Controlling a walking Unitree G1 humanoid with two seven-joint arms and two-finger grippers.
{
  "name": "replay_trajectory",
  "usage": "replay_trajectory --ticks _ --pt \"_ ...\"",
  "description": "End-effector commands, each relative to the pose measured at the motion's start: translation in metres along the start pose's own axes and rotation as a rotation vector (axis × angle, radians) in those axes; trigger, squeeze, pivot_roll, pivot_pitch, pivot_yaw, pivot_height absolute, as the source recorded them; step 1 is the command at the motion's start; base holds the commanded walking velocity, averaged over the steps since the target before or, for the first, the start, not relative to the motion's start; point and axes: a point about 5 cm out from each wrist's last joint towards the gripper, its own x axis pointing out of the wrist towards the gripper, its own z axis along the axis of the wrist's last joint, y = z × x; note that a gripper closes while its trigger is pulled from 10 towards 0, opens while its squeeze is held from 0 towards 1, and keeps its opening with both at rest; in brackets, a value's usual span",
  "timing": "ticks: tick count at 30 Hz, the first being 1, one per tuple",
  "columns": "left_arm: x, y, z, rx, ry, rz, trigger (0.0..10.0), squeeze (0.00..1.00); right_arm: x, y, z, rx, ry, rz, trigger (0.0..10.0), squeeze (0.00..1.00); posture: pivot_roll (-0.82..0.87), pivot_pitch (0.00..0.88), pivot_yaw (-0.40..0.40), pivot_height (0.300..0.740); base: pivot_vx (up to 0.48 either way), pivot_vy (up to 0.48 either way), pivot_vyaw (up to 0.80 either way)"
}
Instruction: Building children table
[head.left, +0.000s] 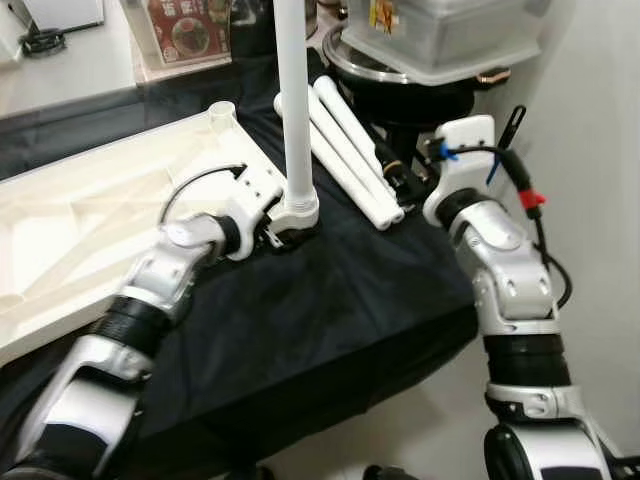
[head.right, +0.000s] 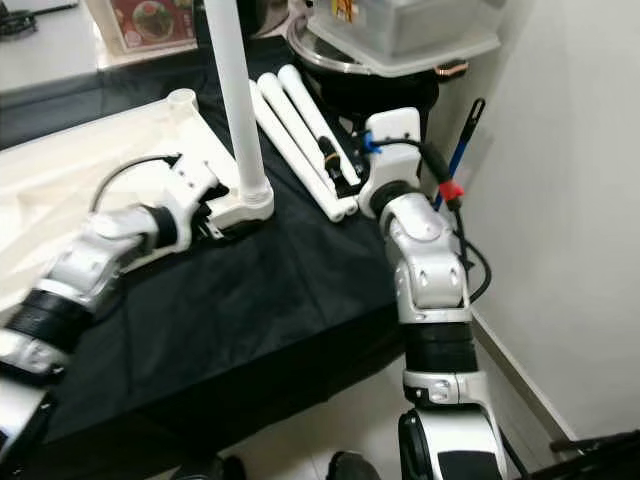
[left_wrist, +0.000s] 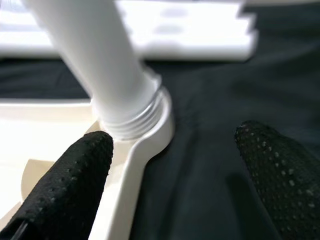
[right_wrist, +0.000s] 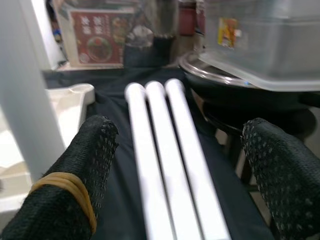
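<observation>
Behind the tabletop (head.left: 90, 200), red printed box (right_wrist: 95, 42), writing unreadable; yellow-labelled tub (right_wrist: 260, 37)

A clear plastic box (head.left: 440, 35) rests on a round black pan (head.left: 400, 85). A red printed carton (right_wrist: 95, 42) stands behind the black cloth (head.left: 330, 320).

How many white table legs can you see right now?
4. One leg stands upright in the corner socket of the tabletop, by the left gripper. Three loose legs lie side by side on the black cloth, before the right gripper. Others may be hidden.
</observation>
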Motion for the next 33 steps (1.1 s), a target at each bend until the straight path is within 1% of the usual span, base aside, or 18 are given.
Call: replay_trajectory --ticks 1,3,10,13,14,15,16,18,19,20,21,22,25,27,29,31,32,33 --pt "0.001 0.004 -0.017 0.017 0.081 0.046 10.0 0.00 -0.002 0.003 -0.001 0.014 0.007 0.007 10.0 0.00 0.01 0.129 0.038 0.740 0.000 0.000 0.00" --pt "0.003 0.007 -0.023 -0.031 0.116 0.080 10.0 0.00 -0.001 0.004 0.000 0.017 0.006 0.008 10.0 0.00 0.01 0.131 0.038 0.740 0.000 0.000 0.00" --pt "0.002 0.010 -0.041 -0.035 0.214 0.111 10.0 0.00 0.000 0.002 0.003 0.017 0.001 -0.002 10.0 0.00 0.00 0.134 0.037 0.740 0.000 0.000 0.00" --pt "0.002 0.011 -0.045 -0.041 0.226 0.106 10.0 0.00 0.000 0.002 0.004 0.018 0.001 -0.003 10.0 0.00 0.00 0.134 0.037 0.740 0.000 0.000 0.00" --pt "0.002 0.008 -0.049 -0.070 0.239 0.071 10.0 0.00 0.000 0.002 0.004 0.019 0.000 -0.002 10.0 0.00 -0.01 0.134 0.038 0.740 0.000 0.000 0.00" --pt "0.001 0.001 -0.054 -0.095 0.258 -0.016 10.0 0.00 0.000 0.002 0.005 0.020 -0.001 -0.002 10.0 0.00 -0.01 0.135 0.038 0.740 0.000 0.000 0.00" --pt "-0.004 -0.010 -0.060 -0.083 0.258 -0.201 10.0 0.00 0.000 0.001 0.007 0.018 -0.004 -0.003 10.0 0.00 -0.01 0.135 0.039 0.740 0.000 0.000 0.00" --pt "-0.004 -0.010 -0.060 -0.083 0.258 -0.201 10.0 0.00 0.000 0.001 0.007 0.018 -0.004 -0.003 10.0 0.00 -0.01 0.135 0.039 0.740 0.000 0.000 0.00" --pt "-0.008 -0.018 -0.064 -0.072 0.262 -0.335 10.0 0.00 0.000 0.000 0.009 0.017 -0.005 -0.004 10.0 0.00 -0.01 0.135 0.039 0.740 0.000 0.000 0.00" --pt "-0.008 -0.018 -0.064 -0.072 0.262 -0.335 10.0 0.00 0.000 0.000 0.009 0.017 -0.005 -0.004 10.0 0.00 -0.01 0.135 0.039 0.740 0.000 0.000 0.00" --pt "-0.016 -0.019 -0.066 -0.051 0.266 -0.429 10.0 0.00 -0.001 -0.003 0.010 0.014 -0.007 -0.008 10.0 0.00 -0.01 0.137 0.035 0.740 0.000 0.000 0.00" --pt "-0.022 -0.016 -0.067 -0.050 0.270 -0.471 10.0 0.00 -0.001 -0.005 0.011 0.012 -0.007 -0.011 10.0 0.00 -0.01 0.138 0.034 0.740 0.000 0.000 0.00" --pt "-0.029 -0.012 -0.066 -0.047 0.260 -0.494 10.0 0.00 -0.001 -0.007 0.011 0.009 -0.006 -0.015 10.0 0.00 -0.01 0.139 0.033 0.740 0.000 0.000 0.00" --pt "-0.044 -0.003 -0.060 -0.030 0.233 -0.533 10.0 0.00 -0.001 -0.008 0.012 0.010 -0.005 0.001 10.0 0.00 -0.01 0.139 0.030 0.740 0.000 0.000 0.00" --pt "-0.048 -0.002 -0.058 -0.022 0.225 -0.545 10.0 0.00 -0.001 -0.008 0.012 0.010 -0.005 0.008 10.0 0.00 -0.01 0.139 0.030 0.740 0.000 0.000 0.00" --pt "-0.060 -0.002 -0.056 -0.001 0.222 -0.595 10.0 0.00 -0.004 0.003 0.010 0.029 0.010 0.161 10.0 0.00 0.00 0.141 0.028 0.740 0.000 0.000 0.00" --pt "-0.060 -0.002 -0.056 -0.001 0.222 -0.595 10.0 0.00 -0.004 0.003 0.010 0.029 0.010 0.161 10.0 0.00 0.00 0.141 0.028 0.740 0.000 0.000 0.00" --pt "-0.067 -0.004 -0.056 0.006 0.220 -0.620 10.0 0.00 -0.011 0.009 0.010 0.018 0.015 0.283 10.0 0.00 -0.01 0.143 0.028 0.740 0.000 0.000 0.00"
